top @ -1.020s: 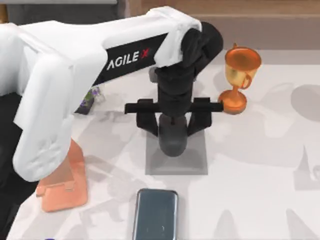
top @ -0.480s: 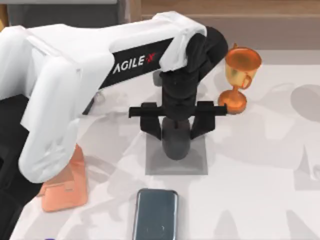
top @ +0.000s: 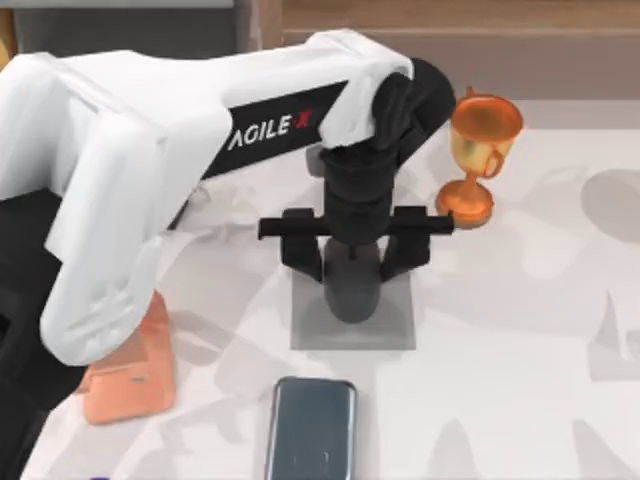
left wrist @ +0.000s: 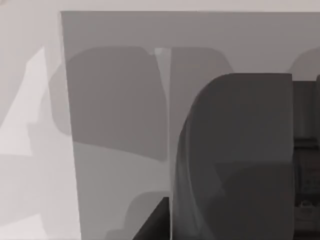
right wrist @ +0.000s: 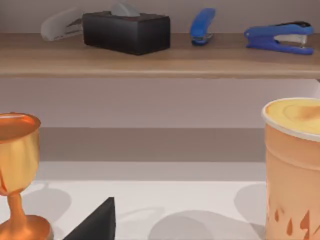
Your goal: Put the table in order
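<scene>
White marbled table (top: 520, 330) spread beneath everything, running from the near edge back to the wooden shelf (right wrist: 160, 60). Left gripper (top: 352, 270) out over the middle of the table, low above the grey square mat (top: 400, 330), astride a dark rounded body, likely a computer mouse (top: 352, 300). Clamped on it or merely around it: cannot tell. Same dark hump close over the mat in the left wrist view.

Judged step: seating the mouse on the mat. Best done by:
- keeping the wrist vertical and the mouse's long axis square to the mat's edges;
- lowering until the base rests flat, then letting go without a sideways drag;
- lifting straight up, well clear of the copper trophy (top: 480, 150) just beside the gripper's crossbar, toward the back edge;
- staying off the dark phone (top: 312, 430) at the near edge and the salmon-coloured stand (top: 130, 385) by the left edge.

Right arm idle, wrist camera facing the shelf past the trophy and an orange paper cup (right wrist: 292, 165); state of its jaws not to be told.

Readable writing: "AGILE X" along the left arm (top: 270, 125), the X in red. Nothing legible on the black tissue box (right wrist: 126, 31) or the blue stapler (right wrist: 277, 36) up on the shelf.
</scene>
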